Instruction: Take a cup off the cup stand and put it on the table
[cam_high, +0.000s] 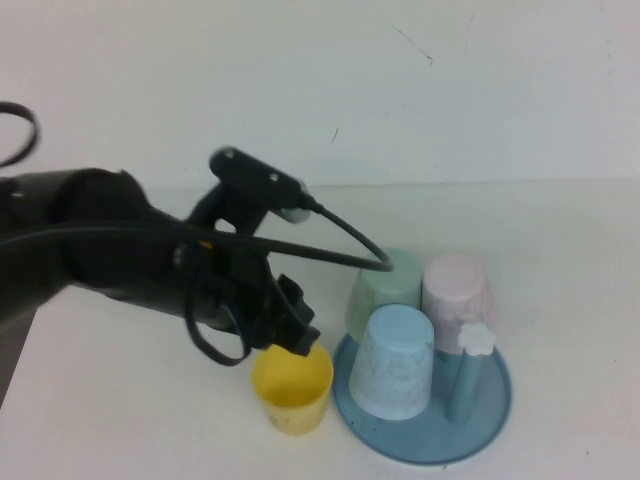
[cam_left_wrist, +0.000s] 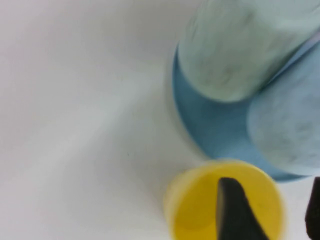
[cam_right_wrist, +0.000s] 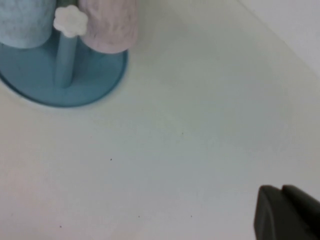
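Observation:
The pale yellow cup (cam_high: 292, 385) stands upright, mouth up, on the off-white table (cam_high: 120, 420), just left of the blue cup stand (cam_high: 425, 445). My left gripper (cam_high: 290, 335) hangs right over the cup's mouth. In the left wrist view the left gripper (cam_left_wrist: 270, 182) is open. One finger (cam_left_wrist: 235, 210) is above the cup's mouth and the other is outside, clear of the rim. The stand's tray (cam_left_wrist: 210, 130) lies just beyond. My right gripper (cam_right_wrist: 283, 190) is shut and empty over bare table, away from the stand (cam_right_wrist: 65, 95).
The stand holds upside-down cups: a light blue one (cam_high: 395, 360), a pale green one (cam_high: 385, 285) and a pink one (cam_high: 458, 290). One peg with a white flower cap (cam_high: 476, 338) is bare. A black cable arcs from the left arm over the green cup.

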